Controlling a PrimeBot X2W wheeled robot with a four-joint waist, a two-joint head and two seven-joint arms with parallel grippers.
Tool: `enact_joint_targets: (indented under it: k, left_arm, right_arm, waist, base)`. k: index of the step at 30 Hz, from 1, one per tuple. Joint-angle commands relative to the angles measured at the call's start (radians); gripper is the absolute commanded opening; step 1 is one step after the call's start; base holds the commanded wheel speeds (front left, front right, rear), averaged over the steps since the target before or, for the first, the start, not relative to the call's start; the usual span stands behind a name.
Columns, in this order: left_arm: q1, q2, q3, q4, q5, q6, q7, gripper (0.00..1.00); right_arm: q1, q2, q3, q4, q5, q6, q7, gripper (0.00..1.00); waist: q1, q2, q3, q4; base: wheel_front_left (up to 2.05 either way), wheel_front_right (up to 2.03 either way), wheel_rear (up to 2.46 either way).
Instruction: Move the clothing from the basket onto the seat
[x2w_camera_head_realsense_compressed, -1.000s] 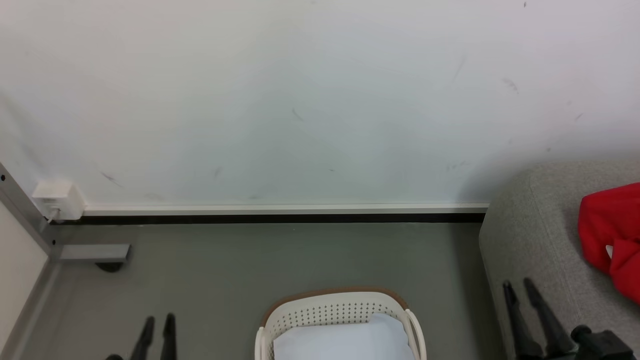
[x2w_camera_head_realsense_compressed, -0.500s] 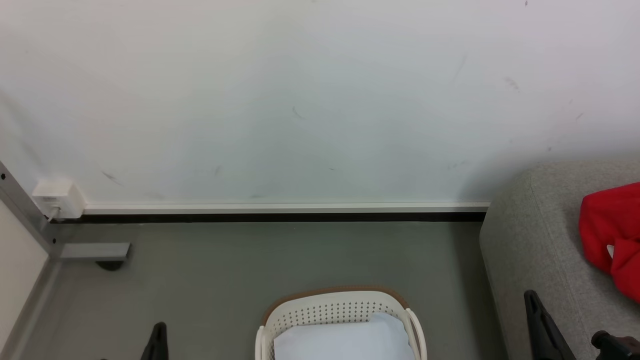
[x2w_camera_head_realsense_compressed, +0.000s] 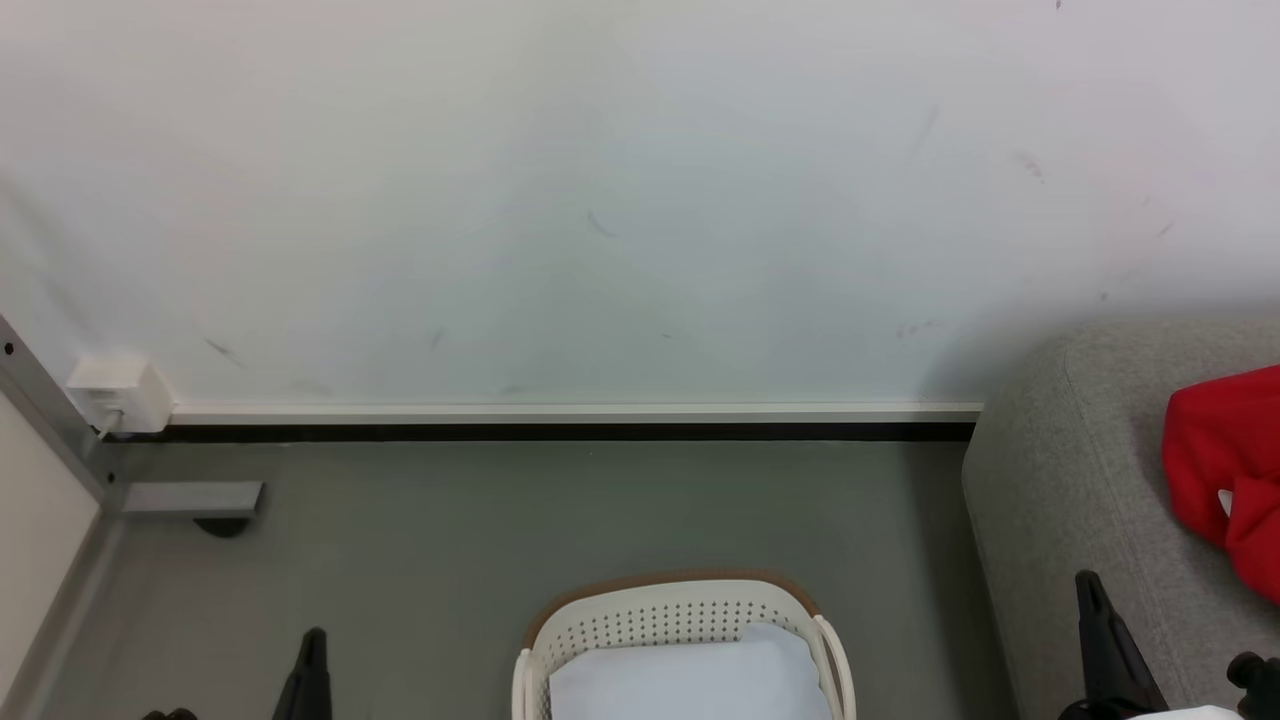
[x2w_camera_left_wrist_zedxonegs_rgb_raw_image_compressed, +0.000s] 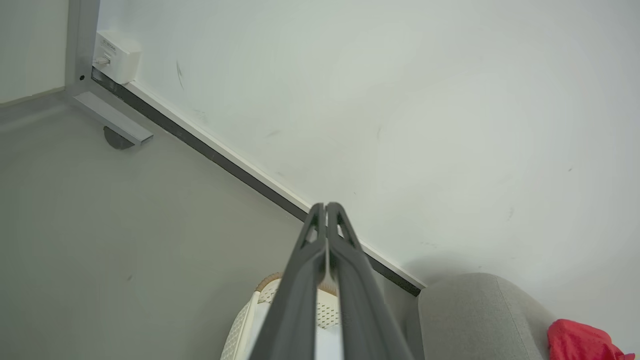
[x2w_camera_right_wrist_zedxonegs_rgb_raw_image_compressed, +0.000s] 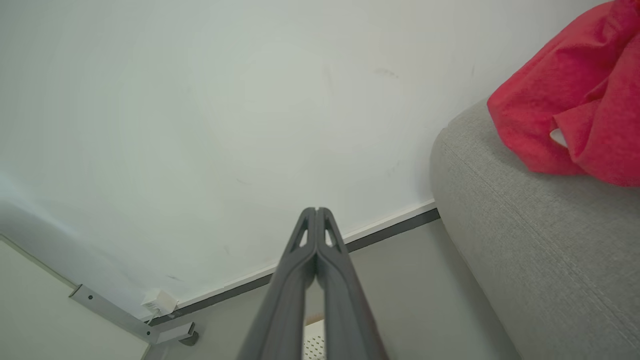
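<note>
Here, the left pincer is clenched on nothing. Its two dark fingers are pressed together along their length and aim toward the foot of the wall, above the grey floor. The right pincer is likewise clenched and empty, its tips touching.

The clothing, a bunched red heap, lies on the seat. It is to the right of the right pincer and apart from it, and well away from the left pincer.

The basket stands on the floor between the two pincers, near the seat's rounded end but not touching it. Its near part is cut off by the bottom edge of the head view. Inside it lies a pale white pad.

In the head view both arms sit low. Each pincer shows as a dark finger rising from the bottom edge and pointing up. The left one is at the lower left over the floor, the right one at the lower right in front of the seat.
</note>
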Motion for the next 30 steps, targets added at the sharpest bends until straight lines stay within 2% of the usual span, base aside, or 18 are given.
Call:
enact_joint_targets:
  k: [1, 30]
  left_arm:
    - [-0.027, 0.007, 0.006, -0.017, -0.042, -0.003, 0.008, 0.00]
    - [-0.071, 0.007, 0.020, -0.023, -0.407, -0.017, 0.106, 0.00]
  right_arm:
    - [-0.027, -0.001, -0.010, -0.010, 0.041, -0.001, 0.008, 0.00]
    - [-0.055, 0.007, -0.066, -0.004, 0.391, -0.001, 0.103, 0.00]
  waist:
    - [0.0000, 0.0000, 0.000, 0.000]
    - [-0.0001, 0.0000, 0.009, 0.008]
  base:
    - [0.00, 0.00, 0.00]
    - [0.00, 0.00, 0.00]
